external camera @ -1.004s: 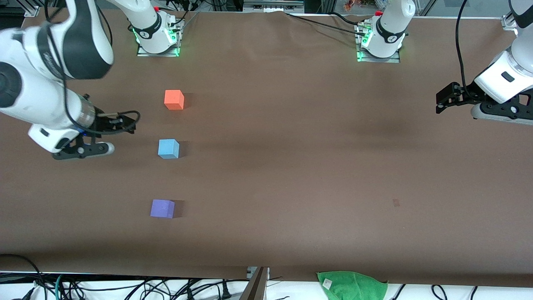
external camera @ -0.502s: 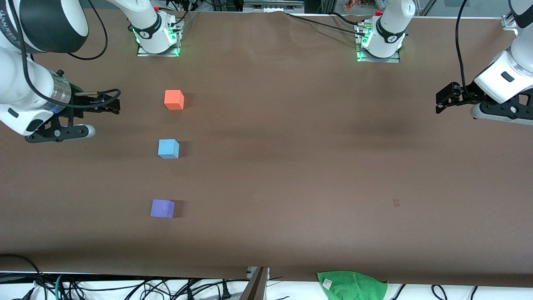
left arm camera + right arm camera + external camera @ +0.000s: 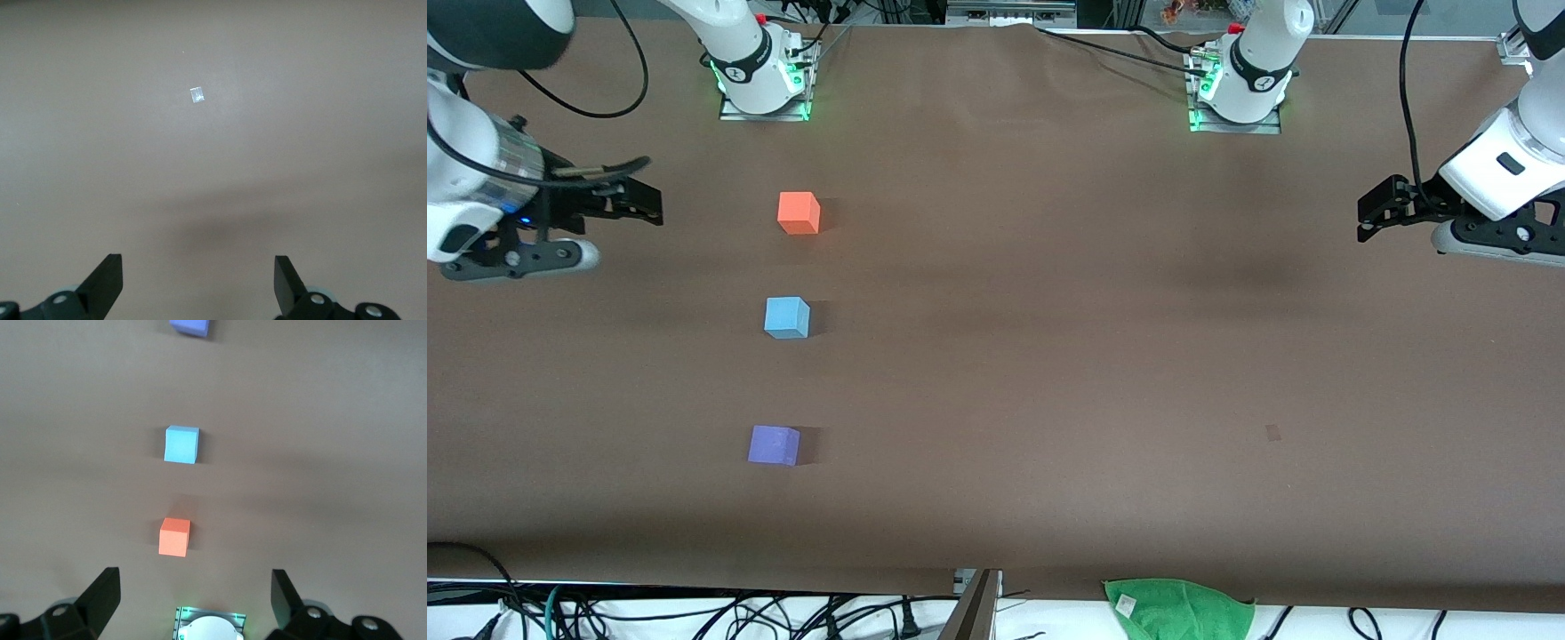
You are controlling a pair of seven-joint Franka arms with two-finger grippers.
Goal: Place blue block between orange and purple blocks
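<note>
Three cubes stand in a line on the brown table. The orange block point(image 3: 799, 212) point(image 3: 175, 537) is farthest from the front camera. The blue block point(image 3: 787, 317) point(image 3: 181, 444) stands in the middle. The purple block point(image 3: 774, 444) point(image 3: 190, 325) is nearest. My right gripper point(image 3: 649, 203) point(image 3: 195, 593) hangs open and empty over the right arm's end of the table, apart from the orange block. Open and empty too, my left gripper point(image 3: 1368, 213) point(image 3: 198, 280) waits over bare table at the left arm's end.
A green cloth point(image 3: 1178, 609) lies over the table's front edge, among cables. The right arm's base point(image 3: 763, 76) and the left arm's base point(image 3: 1238, 89) stand along the back edge. A small pale mark point(image 3: 196, 95) is on the table under the left gripper.
My right gripper has drawn away from beside the blue block, toward the right arm's end of the table and toward the bases' side. The blocks and the left arm have not moved.
</note>
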